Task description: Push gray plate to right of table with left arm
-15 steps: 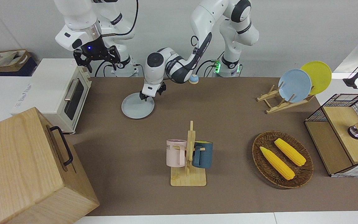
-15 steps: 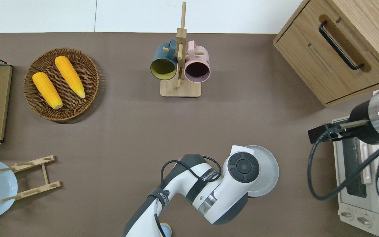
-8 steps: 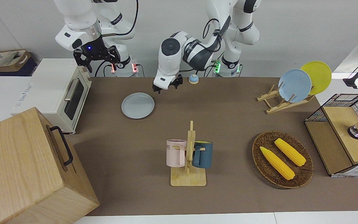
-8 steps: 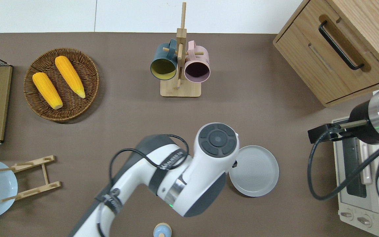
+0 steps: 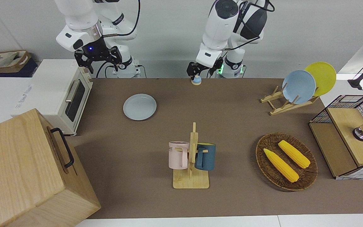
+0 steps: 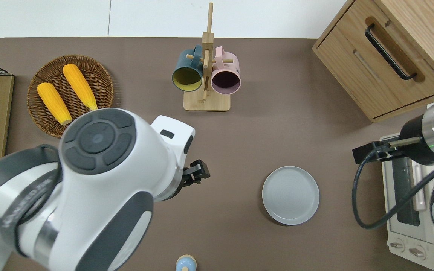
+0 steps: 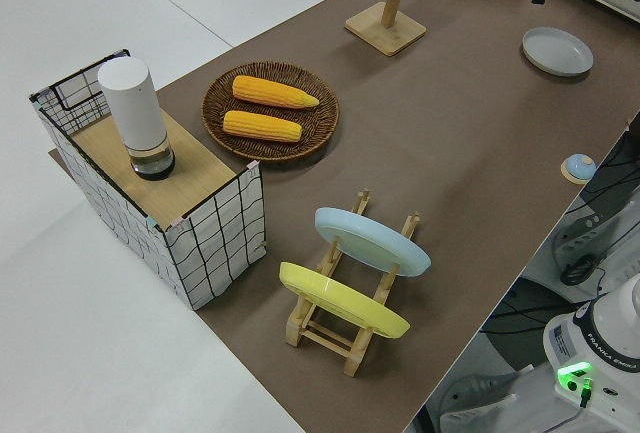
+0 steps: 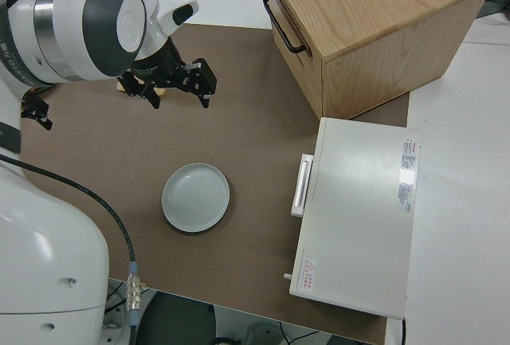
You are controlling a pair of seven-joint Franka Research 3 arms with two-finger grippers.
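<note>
round pale gray plate, empty, flat

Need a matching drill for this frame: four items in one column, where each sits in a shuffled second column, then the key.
Items:
1. gray plate
2. corn cobs
3. pink mug
4. yellow plate

Places:
A. in the wicker basket
B. hanging on the wooden mug tree
C. flat on the table, toward the right arm's end, near the toaster oven
D. upright in the wooden dish rack

Pairs: 1-C, 2-A, 3-B, 4-D
</note>
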